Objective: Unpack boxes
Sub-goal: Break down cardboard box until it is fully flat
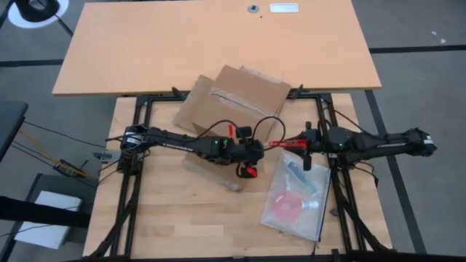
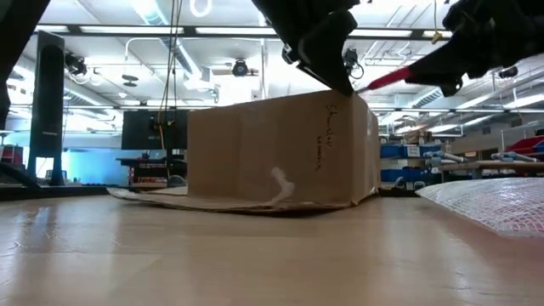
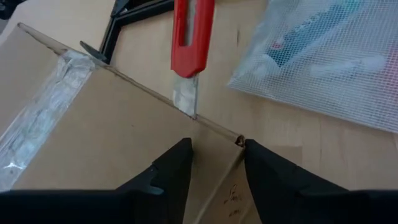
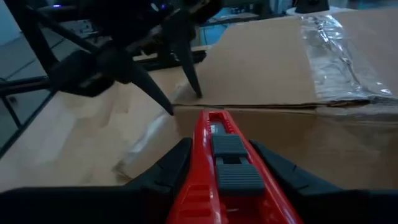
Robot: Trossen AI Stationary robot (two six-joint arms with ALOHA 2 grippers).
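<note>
Nearest the front edge of the table (image 1: 182,218), to the carton's right-hand side, lies a clear mesh bag (image 1: 295,196) with a pink disc and small items inside; it sits flat on the wood, apart from the carton.

The brown cardboard carton (image 1: 233,102) sits at the table's far edge, its flaps spread and a strip of clear tape (image 3: 43,115) running along its top seam. In the low view it stands as one upright block (image 2: 280,153) on a flattened flap.

The left gripper (image 3: 214,165) hovers at the carton's near corner, its two dark fingers spread to either side of the top edge there; whether they touch the cardboard I cannot tell.

The right gripper (image 4: 217,158) comes at the carton from its right side, fingers pinching a red utility knife (image 4: 221,168). The knife's blade (image 3: 185,99) reaches the carton's top edge just beyond the left gripper's fingers, its tip at the seam.

Beyond the carton stretches a second, paler tabletop (image 1: 211,44).
</note>
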